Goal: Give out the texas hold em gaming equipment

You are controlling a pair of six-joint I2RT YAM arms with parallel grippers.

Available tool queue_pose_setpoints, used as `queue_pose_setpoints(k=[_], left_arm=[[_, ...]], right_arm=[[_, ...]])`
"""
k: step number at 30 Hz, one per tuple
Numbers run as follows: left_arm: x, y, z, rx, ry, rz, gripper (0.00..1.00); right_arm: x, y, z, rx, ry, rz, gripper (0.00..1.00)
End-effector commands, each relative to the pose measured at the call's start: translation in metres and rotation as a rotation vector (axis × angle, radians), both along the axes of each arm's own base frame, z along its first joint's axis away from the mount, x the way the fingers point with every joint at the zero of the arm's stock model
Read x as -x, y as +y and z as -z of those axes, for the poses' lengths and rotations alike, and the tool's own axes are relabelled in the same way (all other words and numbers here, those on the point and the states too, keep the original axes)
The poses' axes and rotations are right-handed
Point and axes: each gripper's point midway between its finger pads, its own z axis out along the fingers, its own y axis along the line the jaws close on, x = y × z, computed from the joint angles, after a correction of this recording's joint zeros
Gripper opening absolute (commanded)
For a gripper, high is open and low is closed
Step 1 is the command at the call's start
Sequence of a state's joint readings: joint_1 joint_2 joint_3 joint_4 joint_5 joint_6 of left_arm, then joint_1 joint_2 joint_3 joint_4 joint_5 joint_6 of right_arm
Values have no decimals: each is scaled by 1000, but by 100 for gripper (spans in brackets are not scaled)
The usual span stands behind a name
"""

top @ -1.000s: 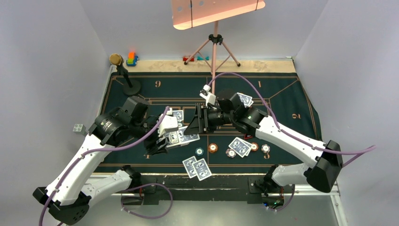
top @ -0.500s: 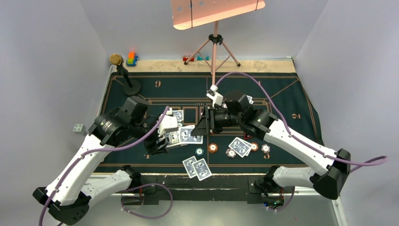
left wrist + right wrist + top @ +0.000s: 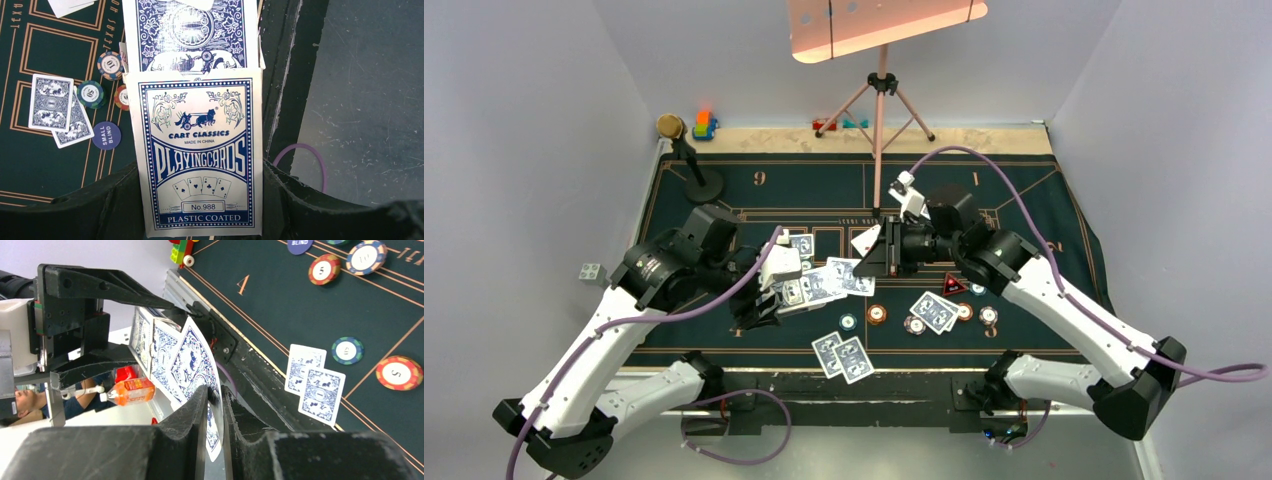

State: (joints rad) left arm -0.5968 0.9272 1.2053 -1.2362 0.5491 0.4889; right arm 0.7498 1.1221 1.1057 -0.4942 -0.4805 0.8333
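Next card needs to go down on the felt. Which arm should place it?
Right. The right end effector already pinches a single card over the felt, while the left end effector is occupied clamping the card box.

Card (image 3: 192, 35) protruding from box (image 3: 200, 155): top cut off. Overhead, chip (image 3: 878, 314) numbers too small.

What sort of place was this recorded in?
Probably a lab robot cell dressed as a poker table: plain grey walls enclose a green hold'em mat strewn with playing cards and chips, a tripod behind.
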Motion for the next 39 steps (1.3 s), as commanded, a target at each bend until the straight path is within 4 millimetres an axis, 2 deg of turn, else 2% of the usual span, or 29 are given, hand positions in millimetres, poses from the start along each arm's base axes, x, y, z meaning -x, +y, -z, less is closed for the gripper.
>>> queue_pose_setpoints(k=[1,12,19,21,23,26,34,39], left_arm=[[-2,-8,-19,71,-50,11,36],[-1,-8,-18,70,-46,13,35],[1,-7,-17,70,-45,13,35],[1,-7,-17,70,-45,14,35],[1,-6,-18,69,-46,14,35],[3,-5,-18,69,-47,14,35],[4,-5,-20,71,-45,16,35],[5,-4,-20,70,-43,15,35]], right_arm=[[-5,-16,-14,16,-58,26,17],[-18,-25,-28,12,-100,58,15],[-37,-46,-51,8,-173,121,15],[-47,-51,-49,8,-173,143,14],[-52,-49,-45,-10,-162,134,14],[-67,-48,-23,13,-137,149,12],[-120,-33,74,123,-25,170,6],[-153,-25,124,188,19,207,2]])
